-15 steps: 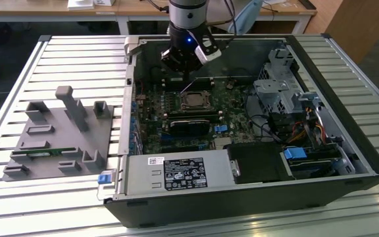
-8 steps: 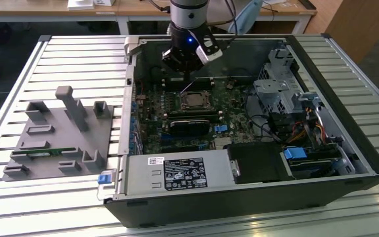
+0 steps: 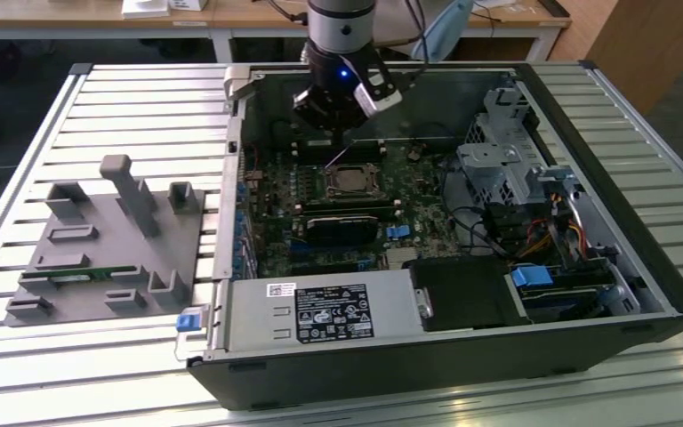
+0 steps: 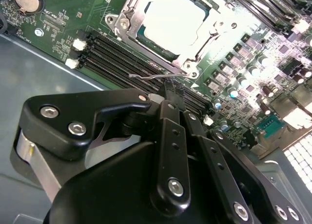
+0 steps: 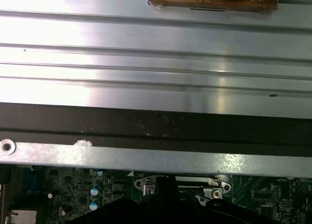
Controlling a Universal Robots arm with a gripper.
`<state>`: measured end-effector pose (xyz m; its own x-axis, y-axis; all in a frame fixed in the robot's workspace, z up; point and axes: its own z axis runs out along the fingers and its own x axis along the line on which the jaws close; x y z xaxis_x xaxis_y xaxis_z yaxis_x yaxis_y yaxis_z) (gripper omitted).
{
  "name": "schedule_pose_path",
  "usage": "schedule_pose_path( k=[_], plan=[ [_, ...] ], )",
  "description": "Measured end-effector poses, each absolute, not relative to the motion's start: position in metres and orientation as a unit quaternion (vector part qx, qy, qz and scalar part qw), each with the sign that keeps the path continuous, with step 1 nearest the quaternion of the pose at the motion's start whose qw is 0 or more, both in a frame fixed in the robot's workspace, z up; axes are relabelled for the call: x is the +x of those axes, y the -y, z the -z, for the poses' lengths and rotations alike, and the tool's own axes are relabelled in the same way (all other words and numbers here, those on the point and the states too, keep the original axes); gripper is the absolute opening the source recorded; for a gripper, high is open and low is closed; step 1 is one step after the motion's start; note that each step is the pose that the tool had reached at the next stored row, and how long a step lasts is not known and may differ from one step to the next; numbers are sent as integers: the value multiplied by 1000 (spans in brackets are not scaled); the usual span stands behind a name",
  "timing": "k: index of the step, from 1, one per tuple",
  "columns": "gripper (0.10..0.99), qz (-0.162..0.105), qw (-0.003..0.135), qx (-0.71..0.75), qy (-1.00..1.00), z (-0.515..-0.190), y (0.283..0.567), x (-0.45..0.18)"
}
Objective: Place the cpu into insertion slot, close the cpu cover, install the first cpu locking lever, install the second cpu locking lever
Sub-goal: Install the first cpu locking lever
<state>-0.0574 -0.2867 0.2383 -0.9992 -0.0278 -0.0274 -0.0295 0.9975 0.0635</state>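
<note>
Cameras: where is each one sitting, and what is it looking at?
Exterior view: off the arm, above the open computer case, looking down; the arm and gripper hang over the cpu.
Second wrist view: on the arm, looking past the gripper at the cpu.
First wrist view: on the arm, facing the slatted table.
The exterior and second wrist views share the cpu.

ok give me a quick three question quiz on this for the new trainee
1. True or false: the cpu lies on the grey fixture outside the case.
2. What is nearest the gripper? A the coin cell, B the wire locking lever, C the drive cage.
3. Fill in: the cpu cover lies ____ over the chip.
Key: 1 false; 2 B; 3 down.
</note>
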Motion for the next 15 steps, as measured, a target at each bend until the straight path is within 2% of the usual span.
schedule_pose_path(
  k=[15],
  plan=[
    [106,-32,13,-14,-999,-233,285,-47]
  ],
)
